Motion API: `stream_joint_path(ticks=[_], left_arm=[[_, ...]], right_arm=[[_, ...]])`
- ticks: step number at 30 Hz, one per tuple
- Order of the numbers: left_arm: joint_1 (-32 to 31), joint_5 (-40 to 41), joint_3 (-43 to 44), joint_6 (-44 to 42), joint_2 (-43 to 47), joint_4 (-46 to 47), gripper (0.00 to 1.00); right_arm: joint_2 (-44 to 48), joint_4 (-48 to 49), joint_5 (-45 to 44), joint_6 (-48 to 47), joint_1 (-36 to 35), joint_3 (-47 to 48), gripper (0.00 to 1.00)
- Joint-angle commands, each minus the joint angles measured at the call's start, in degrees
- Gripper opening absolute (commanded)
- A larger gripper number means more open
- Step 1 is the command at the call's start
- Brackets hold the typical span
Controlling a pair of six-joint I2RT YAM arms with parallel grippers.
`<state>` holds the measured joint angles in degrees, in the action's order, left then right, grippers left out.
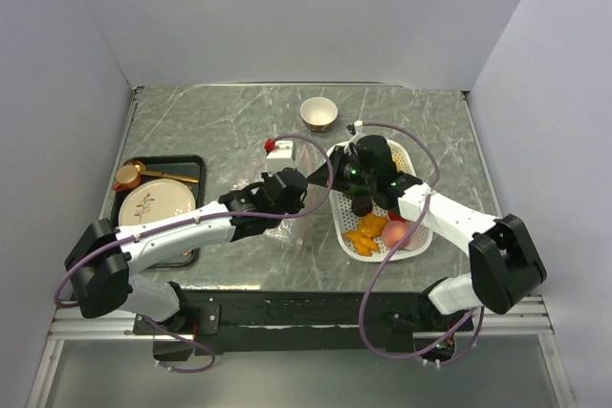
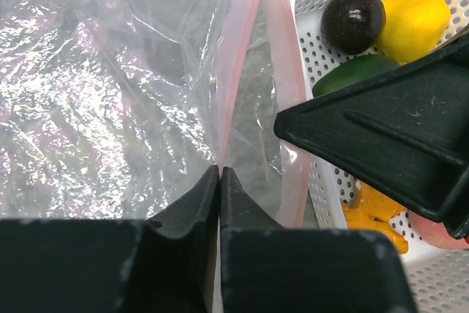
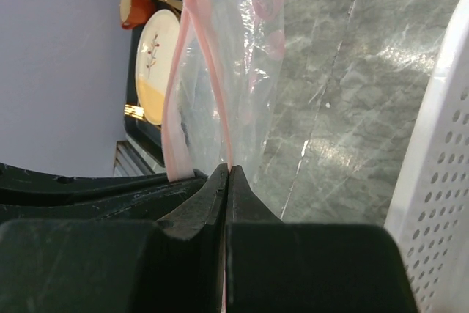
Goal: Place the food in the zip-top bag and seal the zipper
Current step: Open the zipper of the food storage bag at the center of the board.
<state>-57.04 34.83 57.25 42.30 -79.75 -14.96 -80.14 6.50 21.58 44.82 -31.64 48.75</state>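
Note:
The clear zip-top bag (image 1: 290,222) lies between the two arms, left of the white basket (image 1: 413,155). Its pale pink zipper (image 2: 236,71) is parted, with the two strips spread apart. My left gripper (image 1: 308,190) is shut on one strip (image 2: 220,170). My right gripper (image 1: 333,182) is shut on the other strip (image 3: 229,170). The food is in the basket: a dark brown ball (image 2: 353,20), a yellow piece (image 2: 414,26), a green piece (image 2: 352,71), orange pieces (image 1: 366,233) and a pink one (image 1: 397,233). A red piece (image 1: 272,144) shows at my left gripper.
A cream-white bowl (image 1: 318,113) stands at the back centre. A black tray (image 1: 191,161) at the left holds a plate (image 1: 150,204), a gold spoon and a small cup (image 1: 125,177). A white block (image 1: 283,152) sits beside the red piece. Walls enclose the table.

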Motion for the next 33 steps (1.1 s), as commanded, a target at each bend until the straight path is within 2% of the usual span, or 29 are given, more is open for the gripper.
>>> stream_joint_path(ticks=[1, 3, 11, 20, 24, 26, 31, 33], left_arm=[[-0.1, 1.6, 3.0, 0.3, 1.5, -1.6, 0.04], [-0.1, 1.6, 4.1, -0.1, 2.6, -2.5, 0.01], [0.0, 3.0, 3.9, -1.6, 11.1, -5.3, 0.01], [0.0, 2.3, 4.9, -0.3, 6.1, -7.8, 0.01], [0.1, 1.1, 5.1, 0.5, 4.2, -6.9, 0.01], [0.1, 0.9, 5.2, 0.8, 3.0, -6.4, 0.01], [0.1, -0.1, 5.3, 0.8, 1.2, -5.2, 0.01], [0.2, -0.6, 5.1, 0.7, 1.0, -4.1, 0.01]], right_arm=[[-1.6, -3.1, -4.0, -3.0, -0.4, 3.3, 0.0], [-3.7, -5.2, -6.8, -4.6, -0.4, 4.3, 0.0], [-10.4, -9.8, -16.0, -7.5, -0.9, 8.3, 0.0], [-10.4, -9.1, -15.8, -8.4, -1.6, 9.8, 0.01], [-6.9, -10.6, -16.9, -8.5, -1.6, 9.9, 0.1], [-4.0, -12.2, -18.4, -8.9, -1.5, 9.4, 0.2], [2.5, -16.2, -24.0, -9.7, -1.4, 8.2, 0.55], [5.2, -17.8, -27.0, -9.8, -0.9, 7.7, 0.56]])
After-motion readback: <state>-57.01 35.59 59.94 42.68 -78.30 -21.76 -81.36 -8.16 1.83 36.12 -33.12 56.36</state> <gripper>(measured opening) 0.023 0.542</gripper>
